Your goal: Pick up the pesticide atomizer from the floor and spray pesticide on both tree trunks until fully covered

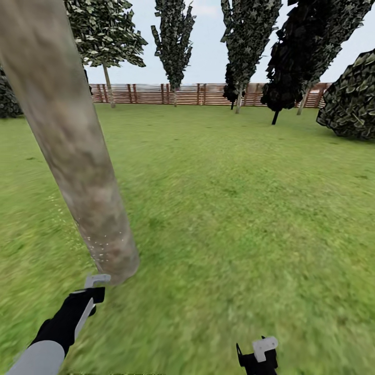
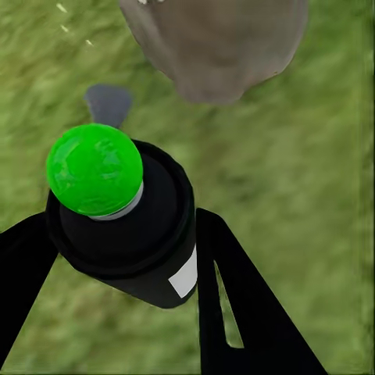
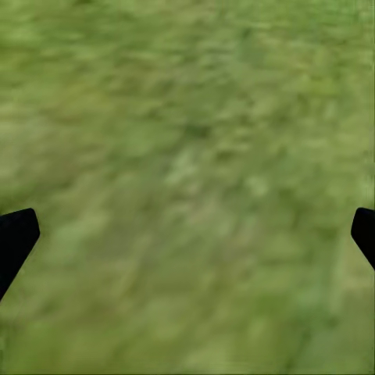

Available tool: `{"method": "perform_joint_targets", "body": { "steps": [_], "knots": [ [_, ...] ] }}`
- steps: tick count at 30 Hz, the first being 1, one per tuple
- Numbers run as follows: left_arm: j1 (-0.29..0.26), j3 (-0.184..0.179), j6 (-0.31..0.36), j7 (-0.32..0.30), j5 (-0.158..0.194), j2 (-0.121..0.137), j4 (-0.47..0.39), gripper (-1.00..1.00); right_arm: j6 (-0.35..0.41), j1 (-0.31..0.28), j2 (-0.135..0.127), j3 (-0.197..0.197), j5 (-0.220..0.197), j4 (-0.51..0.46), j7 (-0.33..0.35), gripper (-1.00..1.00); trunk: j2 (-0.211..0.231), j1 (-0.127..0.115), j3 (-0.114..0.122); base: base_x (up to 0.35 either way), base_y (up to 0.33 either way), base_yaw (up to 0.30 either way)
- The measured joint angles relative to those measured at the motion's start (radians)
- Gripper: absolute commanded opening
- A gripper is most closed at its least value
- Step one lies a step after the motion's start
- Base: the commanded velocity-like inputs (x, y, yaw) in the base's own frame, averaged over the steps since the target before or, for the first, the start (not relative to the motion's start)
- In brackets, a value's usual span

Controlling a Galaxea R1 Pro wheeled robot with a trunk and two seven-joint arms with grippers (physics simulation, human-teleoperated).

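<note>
Black pesticide atomizer (image 2: 129, 234), green-capped, clamped in left gripper (image 2: 125, 258) just beside the tree trunk (image 1: 73, 151), white pesticide (image 1: 107, 245) specks on its base; right gripper (image 3: 187, 234) spread wide over lawn (image 1: 250, 208).

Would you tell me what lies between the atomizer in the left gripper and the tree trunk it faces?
Only bare grass: the left wrist view shows open lawn between the atomizer and the tree trunk, nothing else in the gap.

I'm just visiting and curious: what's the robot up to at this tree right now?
Left gripper shut on atomizer, aimed at trunk. White pesticide specks low on trunk. Right gripper open over grass. Nothing in the way.
</note>
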Motion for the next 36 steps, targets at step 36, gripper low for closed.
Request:
{"method": "perform_joint_targets", "body": {
  "steps": [36],
  "knots": [
    [0.025, 0.013, -0.036, 0.000, -0.002, -0.027, -0.004, -1.00, 0.000, 0.000, 0.000, 0.000, 0.002, 0.000, 0.000, 1.00, 0.000, 0.000, 0.000, 0.000, -0.144, 0.114]
  ]
}}
